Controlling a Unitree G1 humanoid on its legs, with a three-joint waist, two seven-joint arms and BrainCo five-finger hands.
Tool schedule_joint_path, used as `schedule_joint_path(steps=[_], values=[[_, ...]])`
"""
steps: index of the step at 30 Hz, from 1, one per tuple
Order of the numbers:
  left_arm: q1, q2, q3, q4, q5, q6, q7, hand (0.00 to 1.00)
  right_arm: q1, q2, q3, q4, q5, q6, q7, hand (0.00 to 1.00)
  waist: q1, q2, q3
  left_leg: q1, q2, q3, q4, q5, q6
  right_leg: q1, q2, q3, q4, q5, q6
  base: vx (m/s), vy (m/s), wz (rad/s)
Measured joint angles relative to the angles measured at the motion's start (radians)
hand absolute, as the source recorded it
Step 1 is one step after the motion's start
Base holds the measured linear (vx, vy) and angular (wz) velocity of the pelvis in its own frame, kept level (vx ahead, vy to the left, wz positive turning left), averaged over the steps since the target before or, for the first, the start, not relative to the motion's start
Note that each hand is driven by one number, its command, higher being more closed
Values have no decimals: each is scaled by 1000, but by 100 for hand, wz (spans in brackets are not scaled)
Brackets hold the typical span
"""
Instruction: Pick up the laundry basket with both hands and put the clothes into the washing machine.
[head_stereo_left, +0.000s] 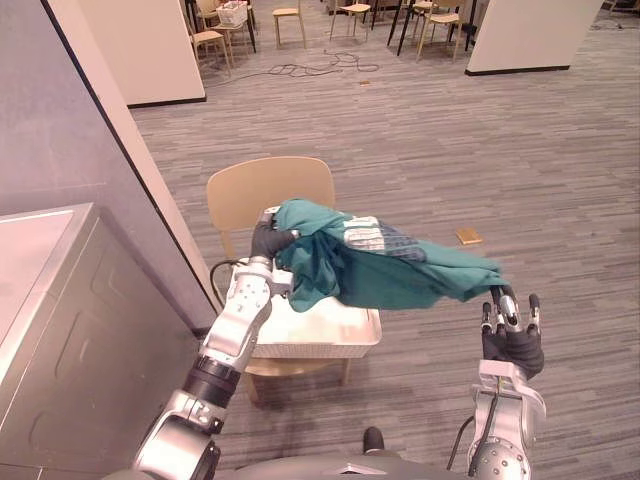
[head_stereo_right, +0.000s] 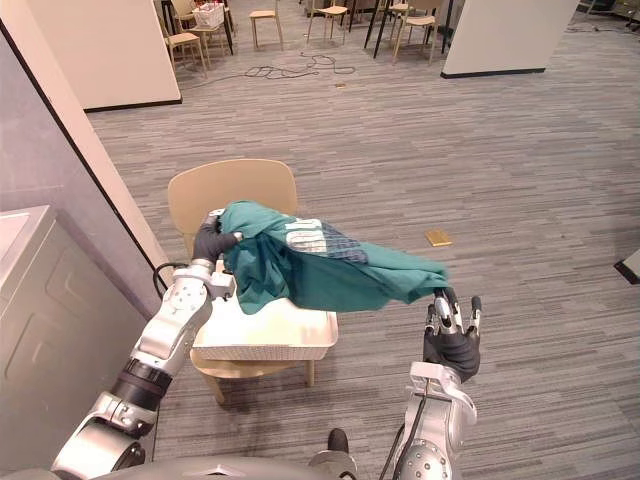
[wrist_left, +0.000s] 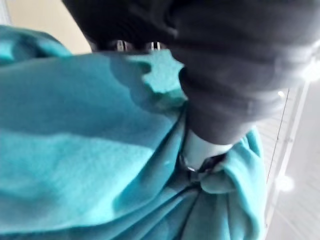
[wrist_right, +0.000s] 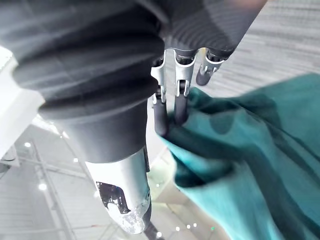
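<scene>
A teal garment (head_stereo_left: 390, 270) with a pale printed patch hangs stretched between my two hands above a white laundry basket (head_stereo_left: 325, 338). The basket rests on the seat of a light wooden chair (head_stereo_left: 268, 190). My left hand (head_stereo_left: 270, 240) is shut on the garment's left end, over the basket's back left corner; teal cloth (wrist_left: 100, 150) is bunched against it in the left wrist view. My right hand (head_stereo_left: 512, 338) is out to the right of the basket, fingers (wrist_right: 170, 112) spread at the garment's right tip (wrist_right: 250, 160). The grey washing machine (head_stereo_left: 70, 340) stands at the left.
A grey partition wall (head_stereo_left: 70, 120) runs along the left, behind the washing machine. A small tan object (head_stereo_left: 469, 236) lies on the grey floor right of the chair. Several chairs and tables (head_stereo_left: 290, 15) and a coiled cable stand far back.
</scene>
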Motion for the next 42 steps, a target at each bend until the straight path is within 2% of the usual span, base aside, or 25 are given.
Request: schedule_joint_path(steps=[6, 12, 16, 21, 23, 24, 25, 28, 31, 34, 39, 42], values=[[97, -18, 121, -102, -37, -24, 18, 100, 13, 37, -25, 94, -2, 26, -11, 0, -3, 2, -2, 3, 0, 5, 0, -4, -2, 1, 0, 5, 0, -1, 1, 0, -1, -2], [295, -44, 207, -220, -108, -38, 3, 100, 13, 53, -37, 222, -1, 51, 5, 0, 10, 4, -2, 5, 0, 2, 0, -5, -2, 5, 0, 0, 0, -3, 1, 0, -1, 2], [449, -71, 273, -328, -167, -53, -47, 100, 45, 67, -77, 322, -1, 89, 35, 0, 34, 5, -3, 21, 0, -7, 0, -16, 5, 39, -2, -14, 0, -14, 4, -7, 2, 10], [584, -89, 405, -410, -238, -90, -106, 100, 97, 85, -158, 433, -2, 108, 64, 0, 55, 7, -10, 23, 5, -25, 0, -17, 6, 69, -7, -59, 0, -26, 6, 8, 3, 21], [611, -100, 466, -410, -277, -99, -116, 100, 97, 84, -179, 515, -4, 113, 80, 0, 61, 1, -15, 23, 13, -5, 0, -17, 6, 76, -8, -75, 2, -31, 7, 7, -1, 25], [628, -105, 504, -409, -302, -108, -116, 100, 97, 85, -193, 576, -6, 122, 83, 0, 70, 8, -25, 23, 17, 3, 0, -16, 7, 77, -8, -82, 8, -36, 7, 14, -3, 13], [638, -107, 532, -409, -334, -114, -117, 100, 95, 84, -198, 639, -27, 135, 87, 0, 78, 0, -29, 23, 20, 5, 0, -12, 9, 77, -8, -87, 14, -42, 7, 18, -3, 12], [663, -114, 587, -408, -405, -136, -118, 100, 73, 82, -200, 806, -68, 156, 115, 0, 100, -1, -34, 39, 21, 9, 0, -12, 8, 88, -12, -91, 30, -57, 9, 20, 4, 5], [666, -122, 607, -390, -432, -157, -117, 100, 35, 71, -206, 973, -90, 177, 125, 0, 112, -3, -36, 40, 15, 9, 0, -13, 9, 97, -22, -106, 34, -61, 14, 2, 13, 12], [666, -123, 603, -332, -464, -168, -117, 100, -5, 42, -230, 1102, -140, 174, 128, 0, 118, -11, -36, 45, 14, 12, 0, -13, 9, 107, -27, -116, 34, -64, 18, 2, 16, 10], [662, -122, 563, -206, -484, -167, -118, 100, -45, 12, -186, 1190, -201, 188, 137, 0, 139, -29, -30, 46, 12, 22, 0, -13, 9, 111, -34, -119, 36, -66, 20, 2, 2, 2], [662, -121, 523, -155, -497, -160, -122, 100, -65, 6, -143, 1223, -278, 194, 136, 0, 141, -44, -26, 47, 6, 9, 0, -10, 14, 120, -51, -146, 70, -89, 27, 22, 16, 31]])
